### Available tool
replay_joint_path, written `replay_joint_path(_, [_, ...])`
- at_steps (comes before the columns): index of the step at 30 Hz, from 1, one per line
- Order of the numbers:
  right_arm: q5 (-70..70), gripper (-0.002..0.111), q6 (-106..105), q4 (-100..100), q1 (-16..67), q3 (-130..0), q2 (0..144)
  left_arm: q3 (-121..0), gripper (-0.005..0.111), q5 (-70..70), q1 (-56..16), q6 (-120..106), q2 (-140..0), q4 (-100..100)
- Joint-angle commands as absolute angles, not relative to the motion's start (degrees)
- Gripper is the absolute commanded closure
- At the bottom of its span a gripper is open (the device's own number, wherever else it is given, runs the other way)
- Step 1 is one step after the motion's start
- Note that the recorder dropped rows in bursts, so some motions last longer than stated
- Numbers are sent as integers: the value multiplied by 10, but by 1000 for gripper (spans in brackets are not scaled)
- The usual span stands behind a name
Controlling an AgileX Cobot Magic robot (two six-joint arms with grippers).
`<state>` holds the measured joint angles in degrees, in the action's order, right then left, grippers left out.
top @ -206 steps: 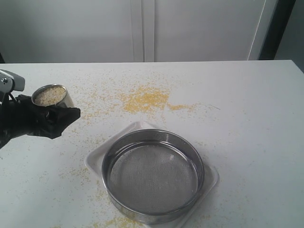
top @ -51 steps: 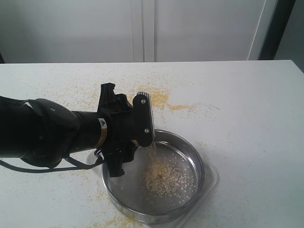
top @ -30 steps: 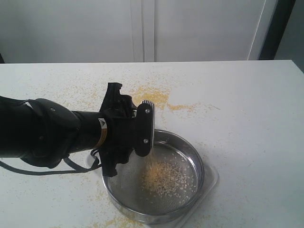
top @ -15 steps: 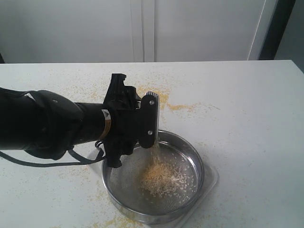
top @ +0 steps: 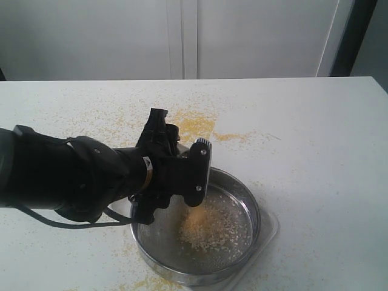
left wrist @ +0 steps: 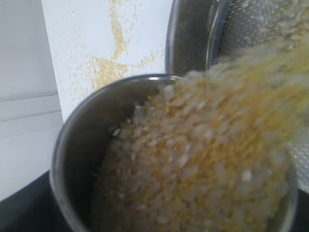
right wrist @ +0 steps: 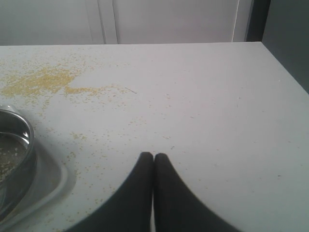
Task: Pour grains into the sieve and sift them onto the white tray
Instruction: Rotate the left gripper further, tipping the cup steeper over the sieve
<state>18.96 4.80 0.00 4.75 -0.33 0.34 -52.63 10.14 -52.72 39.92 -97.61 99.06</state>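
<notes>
Steel over steel: your left gripper (top: 191,176) is clamped on the small shiny steel cup (left wrist: 72,145), tipped above the wide round mesh-bottomed steel sieve (top: 253,212) that sits in the flat white rectangular tray (top: 271,229). The whitish-beige and yellow grains (left wrist: 193,159) are spilling onto a heap on the mesh. You are mid-pour with much of the cupful in the cup, so I judge the next move calls for more tilt before any sifting. Your right gripper (right wrist: 153,157), fingertips pressed together and empty, sits low over the table (right wrist: 203,96).

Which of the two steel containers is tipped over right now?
The small cup, tilted steeply with grains streaming from its mouth. The wide sieve sits level on the white tray, catching them.
</notes>
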Motion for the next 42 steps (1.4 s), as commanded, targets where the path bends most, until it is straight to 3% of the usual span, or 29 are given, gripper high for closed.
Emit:
replay_joint_path(1, [181,108,48,0,51,0,0,-532,107,119,-533,396,-976,999])
replay_joint_path(42, [181,108,48,0,51,0,0,-534,107,138,-554,385,-997,999])
